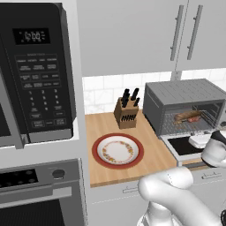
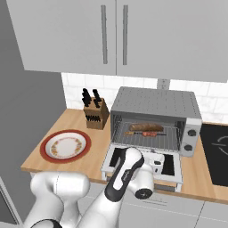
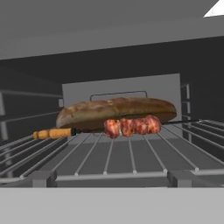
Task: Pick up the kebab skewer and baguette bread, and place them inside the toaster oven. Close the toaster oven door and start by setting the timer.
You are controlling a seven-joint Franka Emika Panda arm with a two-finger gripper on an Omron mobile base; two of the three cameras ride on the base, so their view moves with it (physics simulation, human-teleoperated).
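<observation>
- Pincer point(image 2: 156, 164) on the white robot arm hovers low in front of the toaster oven point(image 2: 153, 103), just above the let-down toaster oven door point(image 2: 171, 167); its fingers stand apart and hold nothing.
- In the left base view the hand's white end point(image 1: 201, 140) sits over the same door point(image 1: 183, 145), at the right edge of the picture.
- That toaster oven is a grey metal box with a ribbed top, standing on a wooden counter point(image 2: 67, 167) against a white tiled wall.
- Its door lies flat, hinged at the bottom, dark glass facing up in a pale frame.
- Inside, on the wire rack point(image 3: 127, 159), lies the baguette bread point(image 3: 116, 111), a brown oblong loaf set crosswise toward the back.
- Just in front of the loaf, and close against it, lies the kebab skewer point(image 3: 131, 126); reddish meat chunks sit near its middle and an orange piece at one end.
- From the right base view both foods show as a brown loaf with a thin dark stick before it, in the middle of the rack.
- Two round knobs point(image 2: 192, 132) sit on the oven's right front panel.
- On the counter to the oven's left stands a wooden knife block point(image 2: 95, 113) with dark handles.
- Nearer the counter's front edge lies a red-rimmed plate point(image 2: 65, 145) with a patterned inner ring.
- White cabinets point(image 2: 116, 35) hang above.
- At far left are a black microwave point(image 1: 37, 70) with a keypad and, under it, a steel built-in oven point(image 1: 39, 194).
</observation>
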